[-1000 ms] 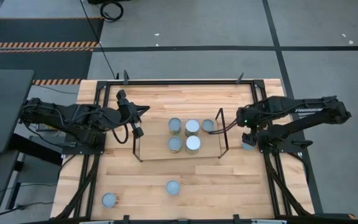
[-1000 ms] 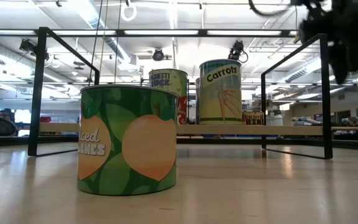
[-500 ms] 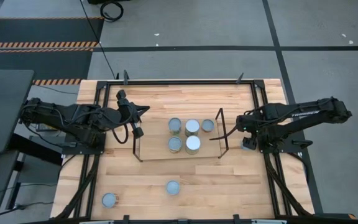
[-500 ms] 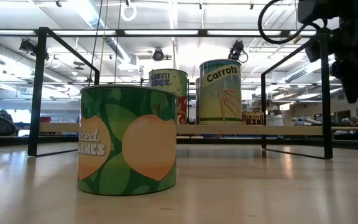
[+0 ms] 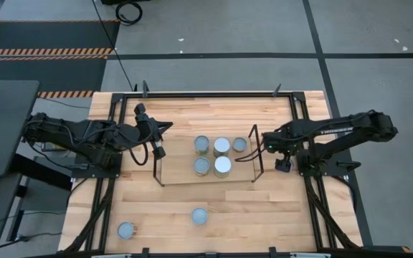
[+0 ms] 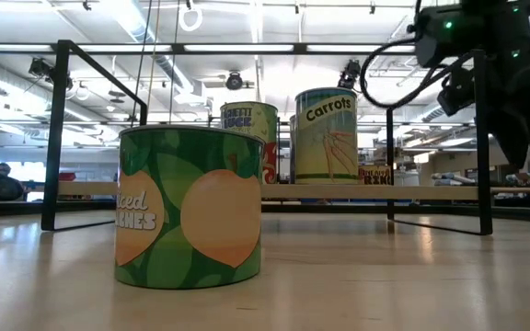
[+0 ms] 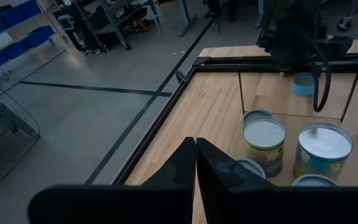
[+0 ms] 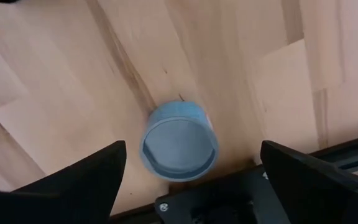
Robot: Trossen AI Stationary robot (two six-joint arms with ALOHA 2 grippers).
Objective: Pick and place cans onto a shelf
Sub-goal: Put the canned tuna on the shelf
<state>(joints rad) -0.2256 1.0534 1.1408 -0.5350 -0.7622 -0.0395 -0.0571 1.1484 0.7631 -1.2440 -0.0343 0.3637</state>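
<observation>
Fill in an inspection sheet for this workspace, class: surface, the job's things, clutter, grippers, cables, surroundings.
Surface: wooden table, black-railed.
Job's things: five cans on the shelf; two cans on the table's near side, at and; one can under the right gripper, beside the table rail.
Clutter: nothing seen.
Grippers: left gripper shut, by the shelf's left end; right gripper open, empty, above the lone can.
Cables: black cable across the floor to the table; looped cable on the right arm.
Surroundings: grey floor, hazard-striped mat, workshop room.
</observation>
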